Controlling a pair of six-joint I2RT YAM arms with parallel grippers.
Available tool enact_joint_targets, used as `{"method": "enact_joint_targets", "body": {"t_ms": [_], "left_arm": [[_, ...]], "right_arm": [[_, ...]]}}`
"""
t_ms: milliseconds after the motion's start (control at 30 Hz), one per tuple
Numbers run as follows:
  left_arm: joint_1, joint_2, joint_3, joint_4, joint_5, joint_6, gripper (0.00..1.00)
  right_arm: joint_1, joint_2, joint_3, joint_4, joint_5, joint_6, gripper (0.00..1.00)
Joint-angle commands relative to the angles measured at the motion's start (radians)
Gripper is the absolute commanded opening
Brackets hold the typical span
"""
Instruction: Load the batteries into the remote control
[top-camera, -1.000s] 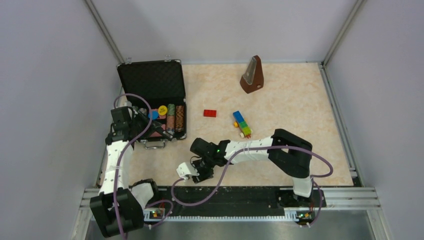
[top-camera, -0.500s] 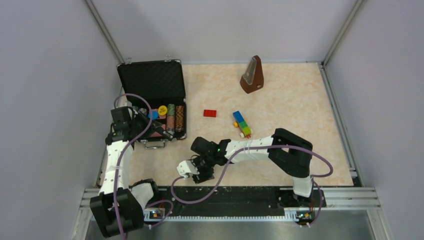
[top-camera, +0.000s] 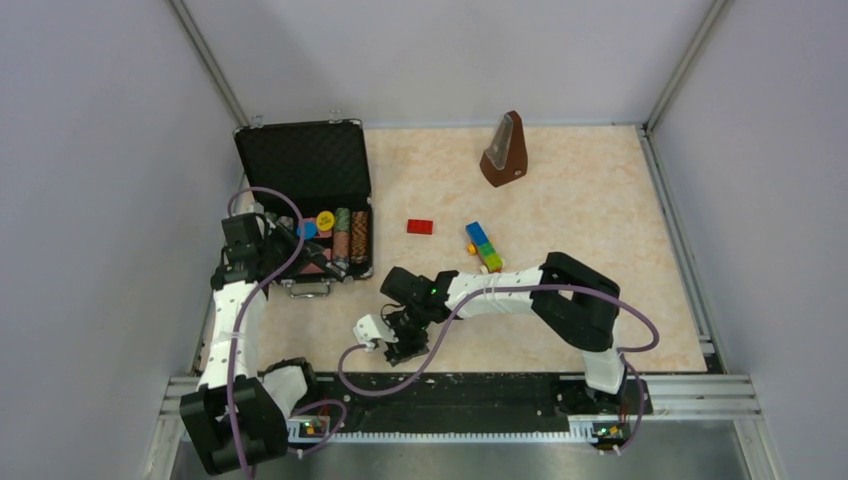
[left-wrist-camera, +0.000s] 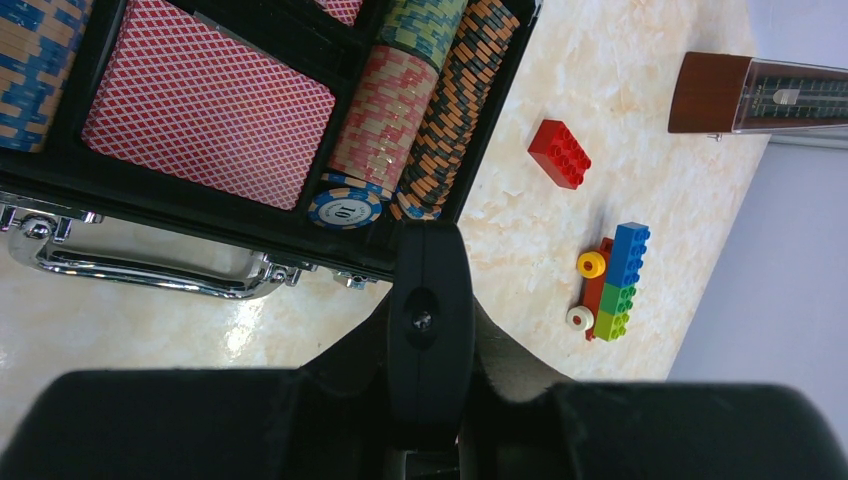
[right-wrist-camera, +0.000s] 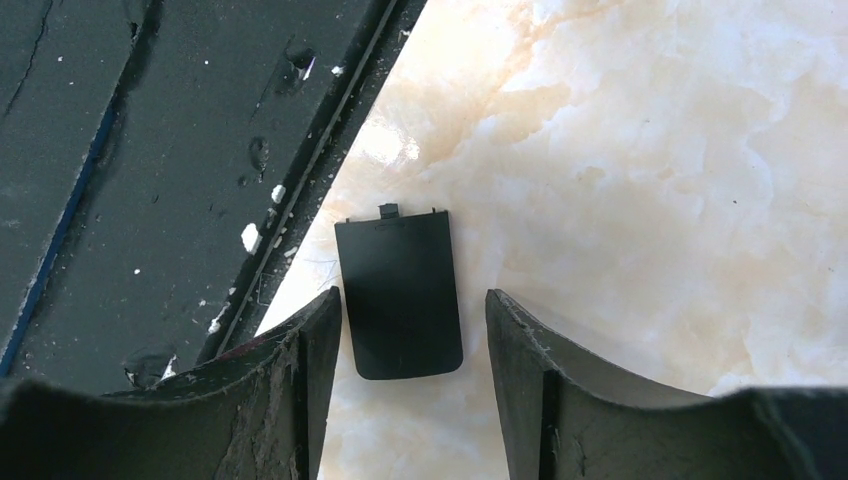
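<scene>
— Over at the left of the worktop (top-camera: 560, 200), by the open case (top-camera: 305, 165), the left claw (top-camera: 270, 240) was clamped on what I took for the remote control (left-wrist-camera: 431, 300). A slip could have dropped it among the chips (left-wrist-camera: 390, 110).
— And the right claw (right-wrist-camera: 412, 300)?
— Half spread, straddling the small cover (right-wrist-camera: 398, 290) beside the rail (right-wrist-camera: 150, 150), not touching. Closing could have skidded it off. Batteries I couldn't see anywhere.

Black remote control (left-wrist-camera: 430, 300), black cover piece (right-wrist-camera: 400, 293), cream marbled table (right-wrist-camera: 660, 180), red brick (left-wrist-camera: 559, 153), red-and-white lattice cards (left-wrist-camera: 205, 120), brown metronome (top-camera: 504, 150)
</scene>
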Motion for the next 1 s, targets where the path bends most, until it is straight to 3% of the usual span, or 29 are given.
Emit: {"method": "enact_joint_targets", "body": {"t_ms": [0,567,700,833,967], "left_arm": [[0.009,-0.013,0.006,0.046,0.009,0.014,0.00],[0.014,-0.017,-0.004,0.047,0.009,0.016,0.00],[0.013,-0.014,-0.005,0.050,0.015,0.013,0.00],[0.013,-0.017,-0.006,0.048,0.013,0.014,0.00],[0.015,-0.019,-0.010,0.047,0.013,0.015,0.00]], "right_arm": [[-0.017,0.053,-0.019,-0.108,0.065,-0.015,0.54],[-0.019,-0.005,-0.103,-0.144,0.125,-0.059,0.52],[-0.020,0.021,-0.077,-0.155,0.106,-0.045,0.42],[-0.020,0.038,-0.055,-0.170,0.113,-0.036,0.22],[-0.020,0.016,-0.059,-0.160,0.132,-0.016,0.19]]}}
